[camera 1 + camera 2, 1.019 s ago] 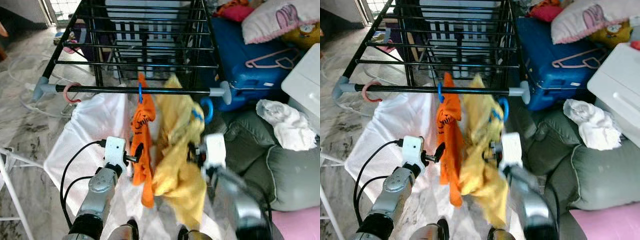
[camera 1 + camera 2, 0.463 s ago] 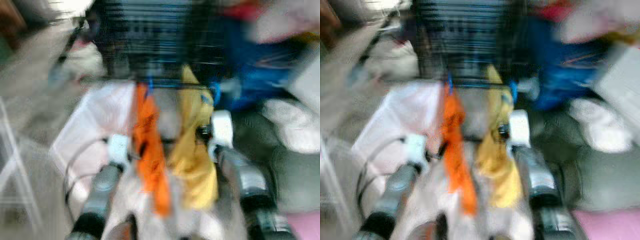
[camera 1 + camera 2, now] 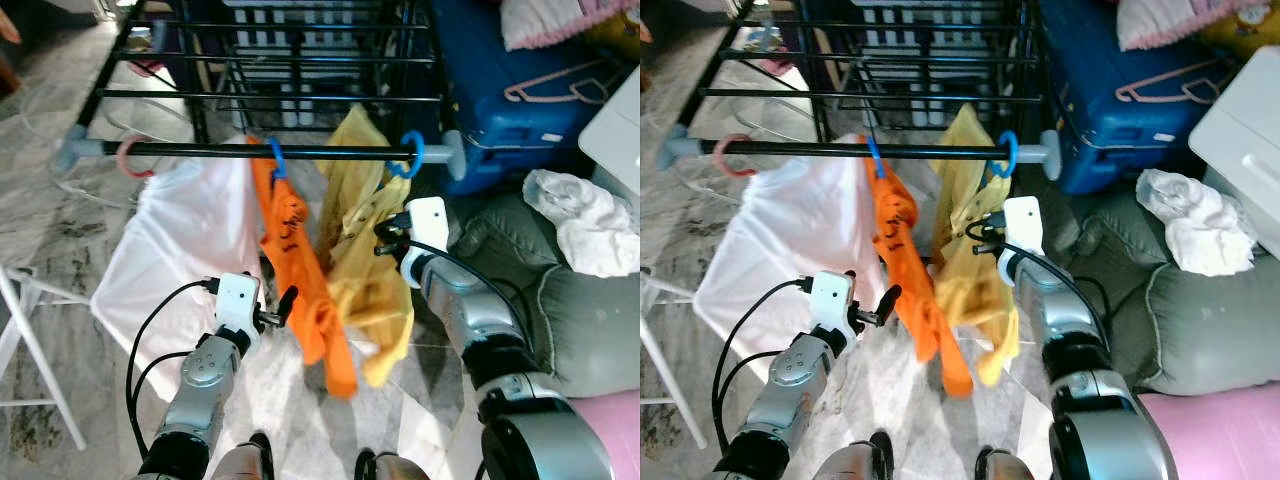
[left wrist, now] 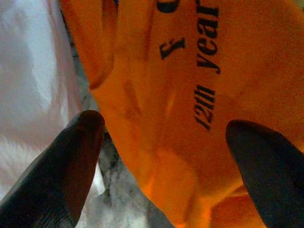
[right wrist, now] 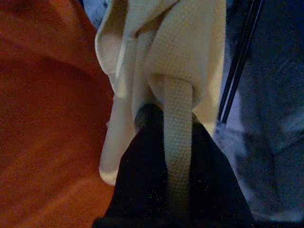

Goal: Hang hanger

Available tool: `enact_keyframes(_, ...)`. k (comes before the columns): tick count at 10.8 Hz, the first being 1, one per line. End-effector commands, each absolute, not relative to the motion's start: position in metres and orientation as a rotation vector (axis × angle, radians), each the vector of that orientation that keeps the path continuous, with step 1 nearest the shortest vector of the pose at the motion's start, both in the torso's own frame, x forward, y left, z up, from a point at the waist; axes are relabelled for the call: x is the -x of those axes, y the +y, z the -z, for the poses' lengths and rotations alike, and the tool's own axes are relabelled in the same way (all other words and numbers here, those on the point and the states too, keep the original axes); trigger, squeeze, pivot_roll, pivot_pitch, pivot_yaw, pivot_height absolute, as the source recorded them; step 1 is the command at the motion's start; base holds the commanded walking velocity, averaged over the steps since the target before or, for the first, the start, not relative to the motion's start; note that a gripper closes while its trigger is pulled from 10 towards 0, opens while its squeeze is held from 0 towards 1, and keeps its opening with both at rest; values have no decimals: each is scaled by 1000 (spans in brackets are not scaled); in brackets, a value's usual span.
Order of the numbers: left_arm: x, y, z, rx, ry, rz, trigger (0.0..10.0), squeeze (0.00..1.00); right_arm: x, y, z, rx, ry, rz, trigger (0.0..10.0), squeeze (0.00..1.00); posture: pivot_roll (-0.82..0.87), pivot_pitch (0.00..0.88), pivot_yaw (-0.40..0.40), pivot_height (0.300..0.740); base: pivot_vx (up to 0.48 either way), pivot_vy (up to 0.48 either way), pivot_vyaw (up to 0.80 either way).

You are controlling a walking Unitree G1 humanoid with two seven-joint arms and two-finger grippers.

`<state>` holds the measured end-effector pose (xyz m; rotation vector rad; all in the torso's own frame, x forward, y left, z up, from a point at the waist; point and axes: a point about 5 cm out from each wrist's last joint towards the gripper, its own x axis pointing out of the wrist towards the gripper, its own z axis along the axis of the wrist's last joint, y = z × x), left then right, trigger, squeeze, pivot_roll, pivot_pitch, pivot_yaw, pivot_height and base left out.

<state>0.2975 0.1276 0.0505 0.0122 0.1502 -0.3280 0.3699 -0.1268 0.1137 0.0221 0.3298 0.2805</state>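
Black drying rack (image 3: 290,60) ahead, its front rail (image 3: 270,152) running across at the near edge. Blue hanger hook (image 3: 411,155) looped over that rail near its right end, yellow garment (image 3: 365,260) drooping from it. Second blue hook (image 3: 276,160) further left on the same rail, carrying an orange garment (image 3: 300,270) with black lettering. Pink hook (image 3: 128,160) at the rail's left end, white sheet (image 3: 180,250) hanging below and spreading onto the marble floor (image 3: 40,250).

Right gripper (image 3: 388,240) raised into the yellow garment just below the rail, fingers pressed together on a fold of the yellow cloth; from the wrist, a yellow strap lying over the closed black fingers (image 5: 156,156). Possibly part of the hanger inside that pinch as well, though hidden by cloth.

Left gripper (image 3: 280,305) lower down, just beside the orange garment, fingers (image 4: 71,156) spread with the orange cloth filling the gap beyond them, nothing held.

To the right: blue suitcase (image 3: 500,110) with a pink hanger (image 3: 555,85) lying on top, grey cushion (image 3: 580,330), crumpled white cloth (image 3: 585,220).
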Motion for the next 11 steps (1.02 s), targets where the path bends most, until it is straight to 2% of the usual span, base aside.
enact_keyframes(1, -298, 131, -52, -21, 152, 322, 10000, 0, -377, -124, -129, -13, 271, -295, 10000, 0, -66, 152, 3, 740, 0, 0, 0)
enact_keyframes(4, -297, 130, -52, -26, 156, 328, 10000, 0, -387, -124, -134, -18, 300, -300, 10000, 0, -61, 157, 4, 740, 0, 0, 0)
enact_keyframes(6, -295, 131, -51, -28, 158, 320, 10000, 0, -390, -106, -139, -22, 304, -349, 10000, 0, -47, 156, -4, 740, 0, 0, 0)
enact_keyframes(8, -294, 131, -50, -25, 159, 311, 10000, 0, -385, -93, -125, -13, 356, -388, 10000, 0, -41, 154, -13, 740, 0, 0, 0)
enact_keyframes(11, -292, 129, -49, -23, 166, 311, 10000, 0, -379, -97, -108, -27, 415, -359, 10000, 0, -44, 153, -13, 740, 0, 0, 0)
